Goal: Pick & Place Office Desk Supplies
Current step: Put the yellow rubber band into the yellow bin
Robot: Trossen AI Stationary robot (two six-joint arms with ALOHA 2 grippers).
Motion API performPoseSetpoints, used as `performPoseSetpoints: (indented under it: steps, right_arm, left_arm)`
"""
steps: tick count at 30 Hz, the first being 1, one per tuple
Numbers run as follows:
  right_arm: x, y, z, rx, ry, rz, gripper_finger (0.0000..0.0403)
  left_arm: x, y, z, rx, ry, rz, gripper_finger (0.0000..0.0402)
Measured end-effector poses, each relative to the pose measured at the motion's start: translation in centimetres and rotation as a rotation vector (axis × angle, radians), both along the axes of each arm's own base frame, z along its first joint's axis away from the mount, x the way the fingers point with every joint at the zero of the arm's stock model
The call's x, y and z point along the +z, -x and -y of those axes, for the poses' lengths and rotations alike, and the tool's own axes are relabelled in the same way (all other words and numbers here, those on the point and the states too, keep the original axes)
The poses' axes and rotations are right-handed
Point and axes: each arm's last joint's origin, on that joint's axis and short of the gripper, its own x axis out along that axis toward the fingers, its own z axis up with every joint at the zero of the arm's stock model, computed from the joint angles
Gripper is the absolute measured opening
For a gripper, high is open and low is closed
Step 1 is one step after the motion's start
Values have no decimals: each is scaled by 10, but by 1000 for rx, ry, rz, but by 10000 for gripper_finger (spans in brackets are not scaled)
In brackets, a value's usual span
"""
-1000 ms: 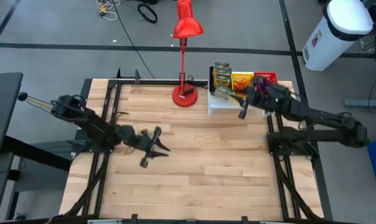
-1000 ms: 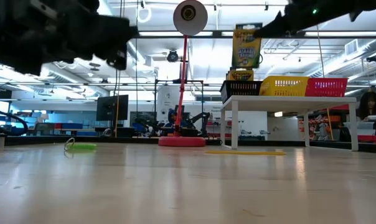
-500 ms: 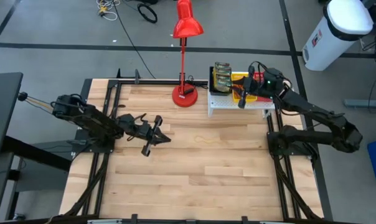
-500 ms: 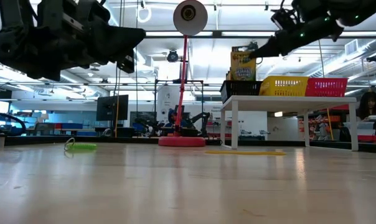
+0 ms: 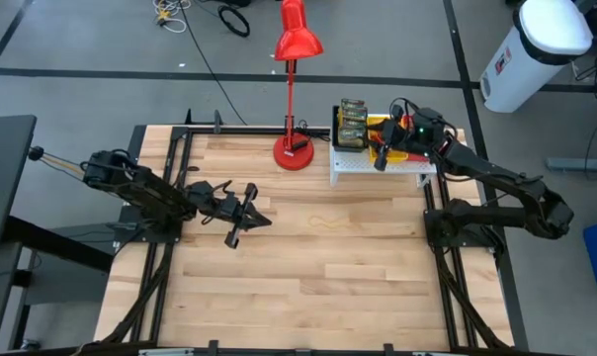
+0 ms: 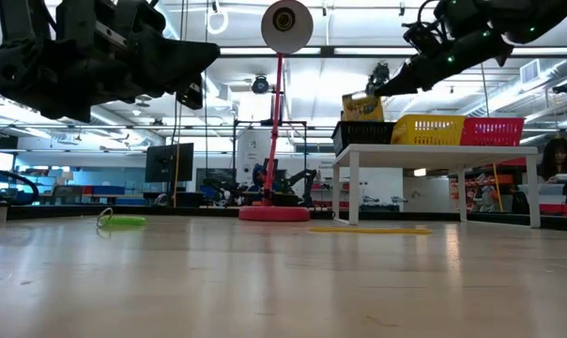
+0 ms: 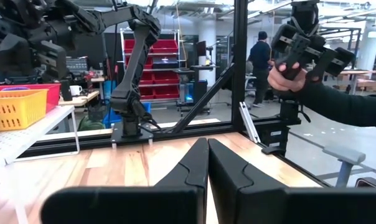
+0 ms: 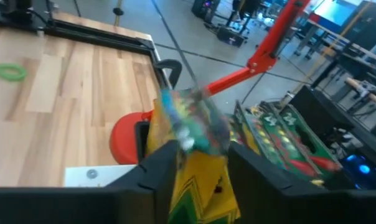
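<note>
The wooden table (image 5: 308, 267) takes up most of what I can see, with a tall red desk lamp (image 5: 295, 59) standing at its far edge. Beside the lamp sits a small white stand (image 6: 424, 155) carrying three mesh bins in a row: the black bin (image 6: 363, 136), the yellow bin (image 6: 432, 129) and the red bin (image 6: 493, 130).

The right gripper (image 5: 382, 158) hangs over the black bin, its fingers parted on either side of a crayon box (image 8: 197, 155). The box stands up out of the black bin, among other crayon boxes (image 5: 352, 121). Whether the fingers grip it or have let go, I cannot tell.

The left gripper (image 7: 206, 165) hovers above the table's left half, fingers pressed together with nothing between them.

A tan rubber band (image 5: 326, 222) lies mid-table, and a green coiled wrist band (image 6: 124, 222) lies near the left edge.

The box looks light, stiff cardboard, easy to crush at the corners; I would pinch it across the flat faces. The rubber band looks limp and thin, and would need nipping at one strand, close to the wood.
</note>
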Motion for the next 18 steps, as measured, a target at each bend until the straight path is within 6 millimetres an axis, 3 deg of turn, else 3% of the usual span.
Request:
performPoseSetpoints:
  steps: [9, 18]
  right_arm:
    - [4, 2, 1, -62, 18, 23, 241]
    - [32, 20, -16, -80, 46, 193, 264]
  left_arm:
    - [0, 0, 0, 0, 0, -2, 11]
    - [-1, 0, 0, 1, -6, -10, 11]
